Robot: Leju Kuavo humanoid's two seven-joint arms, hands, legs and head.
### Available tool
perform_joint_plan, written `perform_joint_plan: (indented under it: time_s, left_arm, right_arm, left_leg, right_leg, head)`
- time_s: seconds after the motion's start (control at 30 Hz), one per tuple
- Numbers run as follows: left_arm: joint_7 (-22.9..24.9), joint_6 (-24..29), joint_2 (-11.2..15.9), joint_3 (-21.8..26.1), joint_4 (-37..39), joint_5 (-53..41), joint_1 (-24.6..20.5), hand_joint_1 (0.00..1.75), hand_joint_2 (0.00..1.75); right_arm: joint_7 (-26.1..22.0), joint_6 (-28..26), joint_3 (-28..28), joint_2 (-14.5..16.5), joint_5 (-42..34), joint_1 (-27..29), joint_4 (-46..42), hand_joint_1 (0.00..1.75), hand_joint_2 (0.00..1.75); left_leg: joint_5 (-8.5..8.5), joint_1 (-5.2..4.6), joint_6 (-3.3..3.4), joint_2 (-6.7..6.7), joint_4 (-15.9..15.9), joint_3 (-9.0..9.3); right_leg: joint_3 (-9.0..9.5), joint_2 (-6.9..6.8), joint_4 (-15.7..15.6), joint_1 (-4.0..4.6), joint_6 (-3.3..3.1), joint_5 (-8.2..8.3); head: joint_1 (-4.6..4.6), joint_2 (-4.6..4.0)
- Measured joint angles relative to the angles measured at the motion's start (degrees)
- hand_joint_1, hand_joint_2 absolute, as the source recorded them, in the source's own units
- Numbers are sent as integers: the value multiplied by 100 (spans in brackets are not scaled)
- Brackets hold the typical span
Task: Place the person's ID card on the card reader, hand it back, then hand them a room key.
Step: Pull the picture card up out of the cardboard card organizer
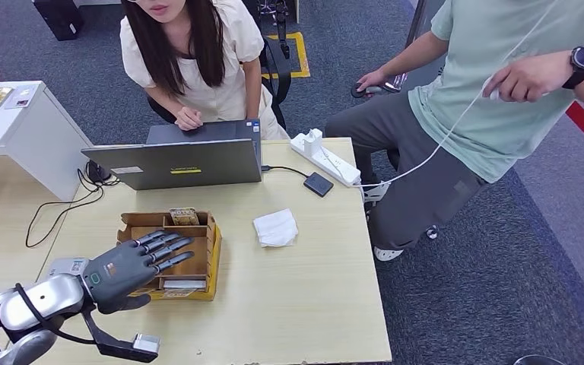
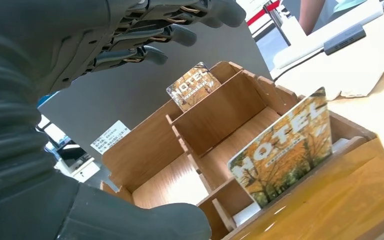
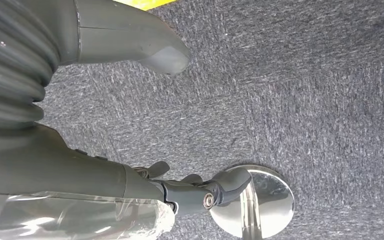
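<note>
Left robot hand [image 1: 133, 266] hovers over the wooden card box [image 1: 205, 251], fingers stretched flat and apart, holding nothing. Hotel key cards [image 2: 285, 150] stand upright in the box's slots. Laptop [image 1: 179, 161] sits just behind the box, tissue [image 1: 275, 227] beside it, power strip [image 1: 327, 158] near the counter [image 1: 312, 304] far edge. Right robot hand [image 3: 195, 192] hangs over carpet, fingers stretched open, empty

2 hotel key cards [image 2: 282, 150] [image 2: 192, 86]; 1 laptop [image 1: 179, 161]; 2 people [image 1: 190, 53] [image 1: 494, 99].
</note>
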Motion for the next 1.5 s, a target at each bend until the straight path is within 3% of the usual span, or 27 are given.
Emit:
perform_joint_plan:
  time_s: [0.67, 1.23, 1.5]
  left_arm:
    - [-73, -175, 463, 83, -49, 92, -6, 0, 175]
    - [-135, -289, 598, 86, -101, 156, -52, 0, 175]
    - [136, -118, 565, 85, -101, -152, 16, 0, 175]
  right_arm:
    - [-13, -25, -2, -2, 14, -2, 3, 0, 175]
    - [-32, -78, -2, -10, 16, -12, 52, 0, 175]
    - [-29, -81, -2, -11, 16, -19, 74, 0, 175]
  left_leg:
    - [0, 0, 0, 0, 0, 0]
    - [0, 1, 0, 0, 0, 0]
    - [0, 1, 0, 0, 0, 0]
  right_leg:
    - [0, 0, 0, 1, 0, 0]
    - [0, 0, 0, 1, 0, 0]
    - [0, 1, 0, 1, 0, 0]
  head:
    - [1, -1]
    - [1, 0]
    - [0, 0]
